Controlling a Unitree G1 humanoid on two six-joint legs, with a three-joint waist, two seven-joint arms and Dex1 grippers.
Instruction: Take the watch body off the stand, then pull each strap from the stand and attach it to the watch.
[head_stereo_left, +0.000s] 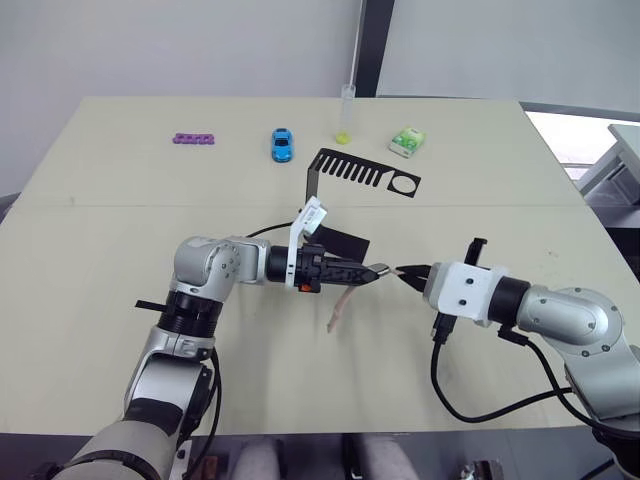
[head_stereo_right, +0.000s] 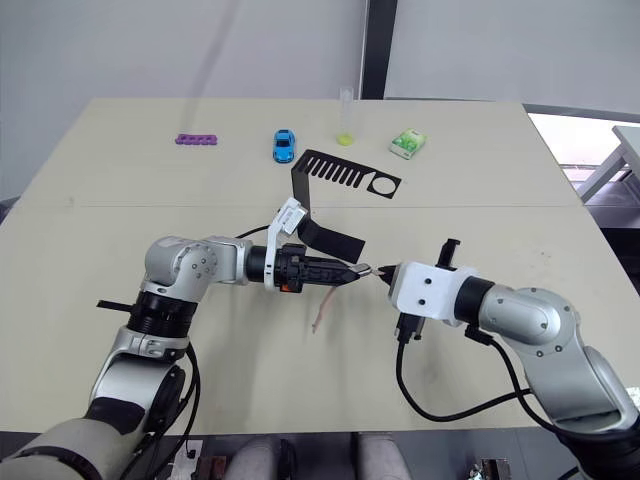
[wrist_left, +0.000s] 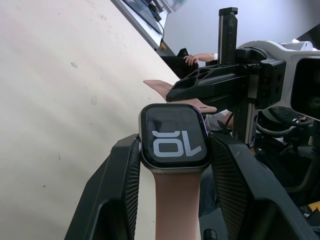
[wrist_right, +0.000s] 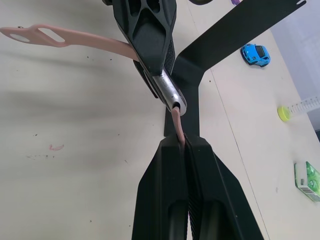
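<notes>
L gripper fingers clamp the watch body mid-surface, one strap already on, dangling. R gripper fingers pinched shut on 2nd strap, tip at the case slot. Risk: slight misalignment jams or bends it. Count: 1 body, 2 straps, 1 stand, toward far edge.

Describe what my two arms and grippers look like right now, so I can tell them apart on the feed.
Both arms are silver-grey metal with rounded joint housings and black cables looping beneath. The left gripper has black lattice-ribbed fingers, a white bracket with a small red part and a white tag at the wrist. The right gripper has black fingers on a boxy white wrist housing, a black post rising from it and a cable hanging below.
</notes>
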